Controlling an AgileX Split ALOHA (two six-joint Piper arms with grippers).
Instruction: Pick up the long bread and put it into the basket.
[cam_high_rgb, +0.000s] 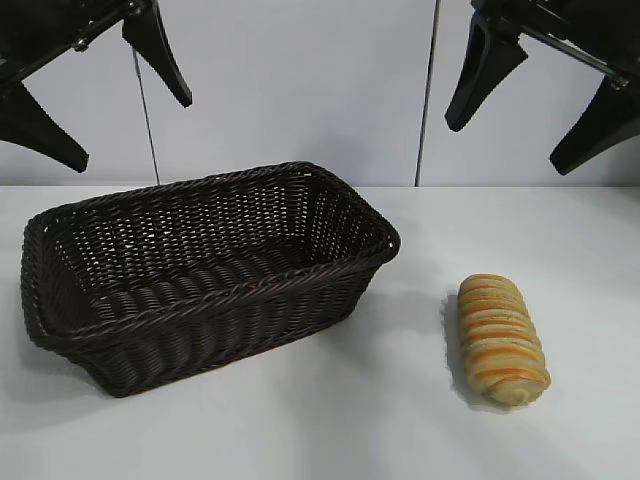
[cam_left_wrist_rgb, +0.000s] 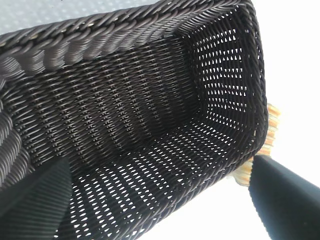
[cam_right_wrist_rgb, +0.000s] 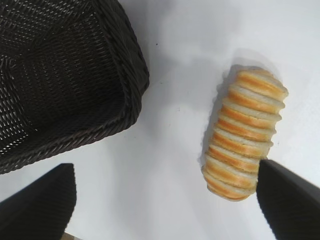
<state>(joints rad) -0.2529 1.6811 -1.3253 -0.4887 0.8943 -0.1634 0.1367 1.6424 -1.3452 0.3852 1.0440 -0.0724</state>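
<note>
Across the whole frame runs the white bench (cam_high_rgb: 330, 430). Left of centre on it sits the basket (cam_high_rgb: 200, 330), holding nothing. At the lower right, well apart from the basket, lies the long bread (cam_high_rgb: 501, 340). Hanging at the upper left, the left end effector (cam_high_rgb: 105, 100) is released; at the upper right, the right end effector (cam_high_rgb: 525, 105) is released too.

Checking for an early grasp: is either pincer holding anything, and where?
Nothing is held. Both pincers hang open above the table; the bread lies untouched.
</note>
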